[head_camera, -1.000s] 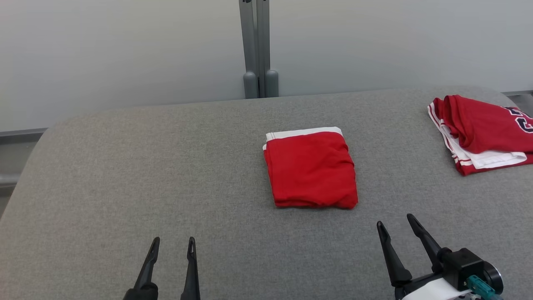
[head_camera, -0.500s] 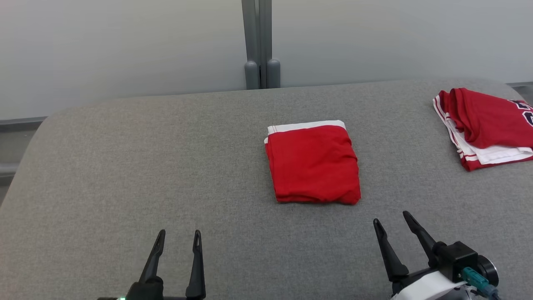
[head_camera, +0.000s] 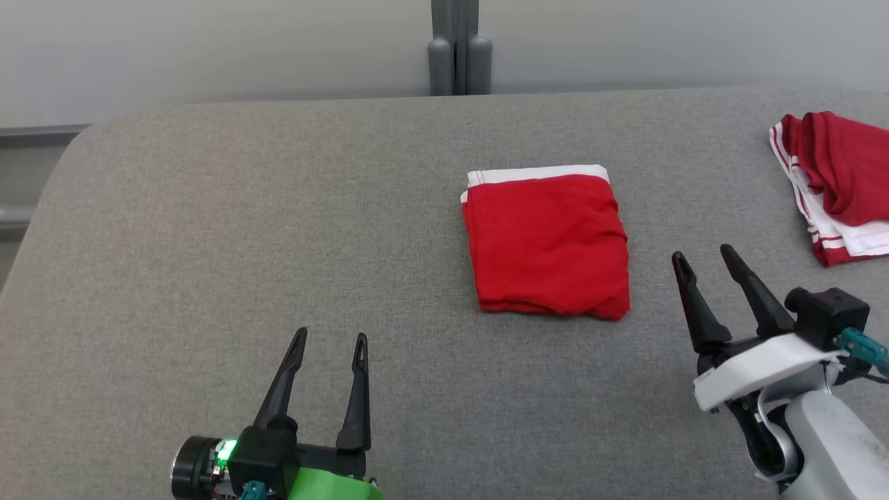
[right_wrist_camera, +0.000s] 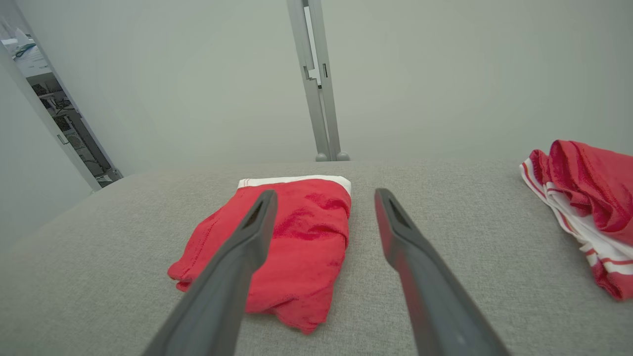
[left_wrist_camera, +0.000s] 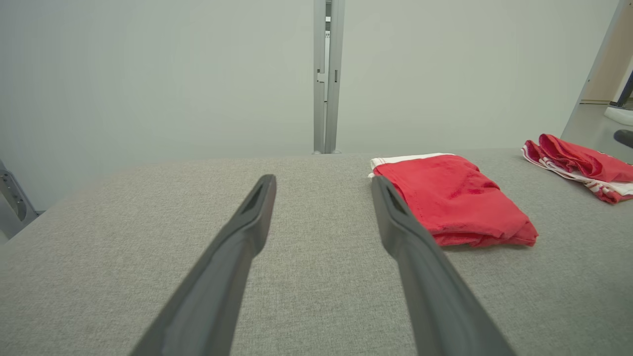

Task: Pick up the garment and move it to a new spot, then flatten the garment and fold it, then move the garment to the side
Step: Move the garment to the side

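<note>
The garment [head_camera: 549,243] is red with a white band at its far edge and lies folded into a neat rectangle on the middle of the grey padded table [head_camera: 208,208]. My right gripper [head_camera: 702,253] stands open just right of the garment's near right corner, apart from it. In the right wrist view the garment [right_wrist_camera: 306,232] lies ahead and left of the open right gripper [right_wrist_camera: 325,193]. My left gripper [head_camera: 330,337] is open near the front, well left of the garment. In the left wrist view the garment [left_wrist_camera: 455,198] lies to the right of the left gripper [left_wrist_camera: 324,179].
A second red and white garment [head_camera: 833,180] lies bunched at the table's far right edge, also seen as a red heap [right_wrist_camera: 583,198] in the right wrist view. A grey post [head_camera: 458,48] stands behind the table against a pale wall. The table's left corner is rounded.
The head camera has tilted down and shifted. Both grippers have reached forward, the right one much more, up to the garment's near right corner. The garment lies as before.
</note>
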`<state>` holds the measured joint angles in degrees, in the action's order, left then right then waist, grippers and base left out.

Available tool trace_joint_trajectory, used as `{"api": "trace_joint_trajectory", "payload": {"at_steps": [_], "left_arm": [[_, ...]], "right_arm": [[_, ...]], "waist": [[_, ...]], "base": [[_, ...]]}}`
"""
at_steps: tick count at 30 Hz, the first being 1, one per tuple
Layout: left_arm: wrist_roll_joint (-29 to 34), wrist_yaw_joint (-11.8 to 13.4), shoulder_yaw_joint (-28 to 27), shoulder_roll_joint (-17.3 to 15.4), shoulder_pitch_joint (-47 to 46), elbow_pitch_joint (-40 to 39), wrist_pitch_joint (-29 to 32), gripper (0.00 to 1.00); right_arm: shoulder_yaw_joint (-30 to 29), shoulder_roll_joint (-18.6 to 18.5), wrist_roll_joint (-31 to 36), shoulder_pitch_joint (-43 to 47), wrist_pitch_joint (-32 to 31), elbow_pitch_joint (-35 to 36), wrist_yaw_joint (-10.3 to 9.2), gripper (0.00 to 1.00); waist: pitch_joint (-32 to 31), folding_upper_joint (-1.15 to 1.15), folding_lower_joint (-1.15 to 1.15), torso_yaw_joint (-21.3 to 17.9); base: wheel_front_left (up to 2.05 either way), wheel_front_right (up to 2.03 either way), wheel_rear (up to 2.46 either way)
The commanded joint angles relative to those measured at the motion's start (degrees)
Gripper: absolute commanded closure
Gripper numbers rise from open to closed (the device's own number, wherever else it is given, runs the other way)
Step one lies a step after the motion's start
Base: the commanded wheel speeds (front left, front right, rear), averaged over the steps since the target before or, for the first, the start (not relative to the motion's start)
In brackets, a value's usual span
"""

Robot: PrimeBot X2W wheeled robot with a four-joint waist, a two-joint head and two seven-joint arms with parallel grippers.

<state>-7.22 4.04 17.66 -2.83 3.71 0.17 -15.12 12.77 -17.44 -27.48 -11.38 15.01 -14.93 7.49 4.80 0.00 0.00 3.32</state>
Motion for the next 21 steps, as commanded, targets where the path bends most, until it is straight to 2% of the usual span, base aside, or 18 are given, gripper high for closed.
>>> {"api": "trace_joint_trajectory", "payload": {"at_steps": [1, 5, 13, 16, 21], "left_arm": [[-0.40, 0.20, 0.23, -0.14, -1.43, -0.22, 0.02, 0.00], [-0.65, 0.05, 0.91, -0.14, -3.01, 0.02, 0.02, 0.00], [-0.97, 0.16, 2.47, -0.14, -5.60, 0.22, 0.02, 0.00], [-1.24, 0.45, 3.08, -0.14, -6.86, 0.19, 0.02, 0.00], [-1.51, 0.60, 3.61, -0.14, -7.82, 0.32, 0.02, 0.00]], "right_arm": [[1.38, -1.41, -3.15, -2.20, 0.18, -1.70, 0.02, 0.00], [6.48, -4.94, -14.65, -7.99, -1.28, -5.69, 0.02, 0.00], [13.06, -10.09, -35.90, -15.42, -9.78, -9.37, 0.02, 0.00], [14.66, -11.58, -41.39, -17.90, -10.79, -11.09, 0.02, 0.00], [17.53, -12.41, -45.60, -19.93, -12.32, -12.82, 0.02, 0.00]], "waist": [[3.19, 0.00, 0.00, 1.82], [5.72, 0.00, 0.00, 2.56], [9.34, 0.00, 0.00, 4.12], [10.92, 0.00, 0.00, 4.96], [12.34, 0.00, 0.00, 5.72]], "base": [[0.00, 0.00, 0.00], [0.00, 0.00, 0.00], [0.00, 0.00, 0.00], [0.00, 0.00, 0.00], [0.00, 0.00, 0.00]]}}
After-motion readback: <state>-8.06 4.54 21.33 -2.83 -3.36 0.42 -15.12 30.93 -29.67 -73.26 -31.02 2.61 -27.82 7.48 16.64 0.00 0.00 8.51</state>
